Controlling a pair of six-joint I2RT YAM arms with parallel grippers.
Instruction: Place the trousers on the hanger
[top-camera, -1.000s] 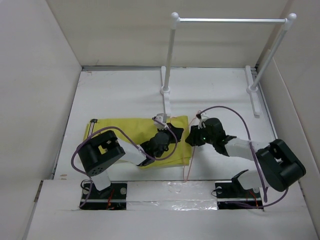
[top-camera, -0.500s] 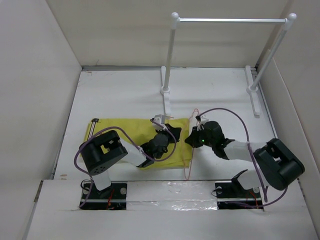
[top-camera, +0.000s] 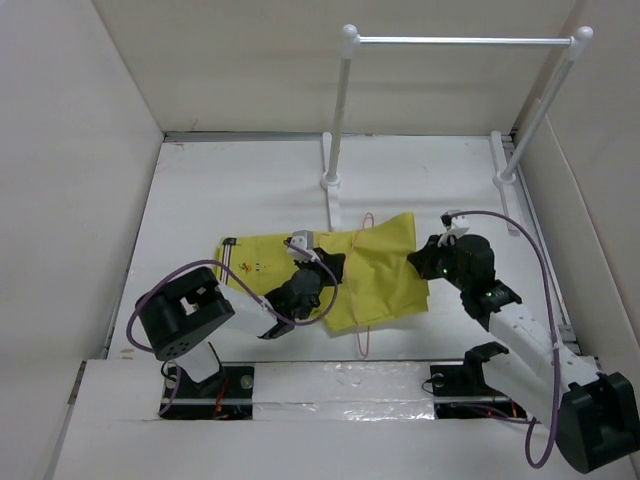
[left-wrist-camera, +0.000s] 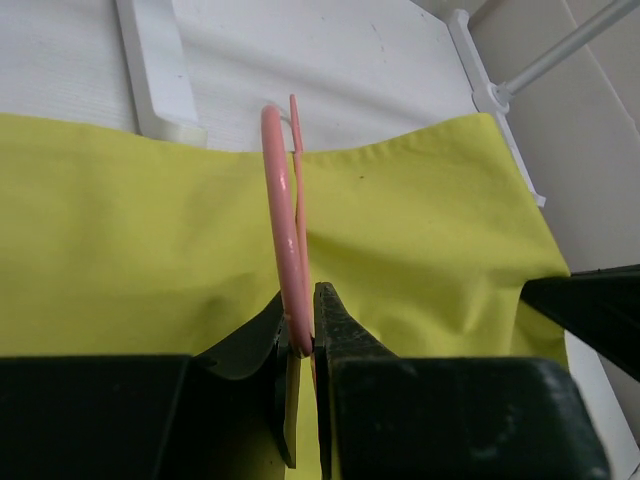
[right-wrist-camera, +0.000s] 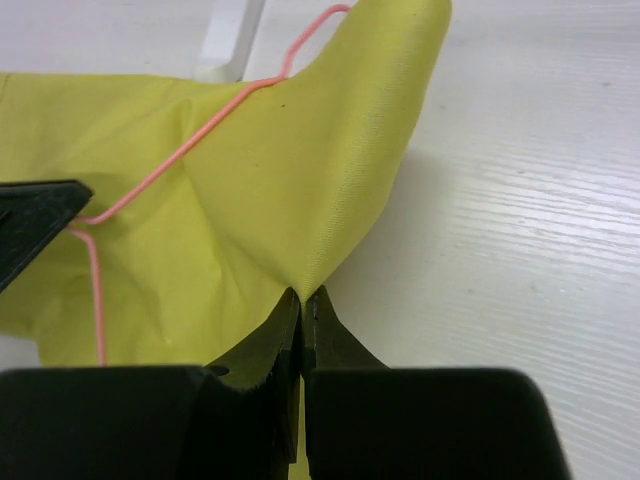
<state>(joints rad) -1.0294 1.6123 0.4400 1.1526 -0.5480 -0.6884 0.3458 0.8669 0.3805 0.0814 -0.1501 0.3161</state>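
Note:
The mustard-yellow trousers (top-camera: 385, 278) lie folded on the white table, spread from left to right. The pink wire hanger (top-camera: 362, 310) runs across them, one end (top-camera: 367, 218) past their far edge. My left gripper (top-camera: 325, 268) is shut on the hanger wire (left-wrist-camera: 292, 270) over the middle of the cloth (left-wrist-camera: 150, 240). My right gripper (top-camera: 430, 265) is shut on the right edge of the trousers (right-wrist-camera: 300, 190), lifting it into a peak. The hanger (right-wrist-camera: 180, 150) shows lying over the cloth in the right wrist view.
A white-posted rail with a metal bar (top-camera: 460, 41) stands at the back, its left foot (top-camera: 331, 195) just beyond the trousers and its right foot (top-camera: 508, 190) near the right wall. White walls enclose the table on three sides.
My right gripper has pulled the trousers' right edge to the right, through the hanger. The whole cloth has shifted right. My left gripper stays shut on the hanger, moved slightly left.

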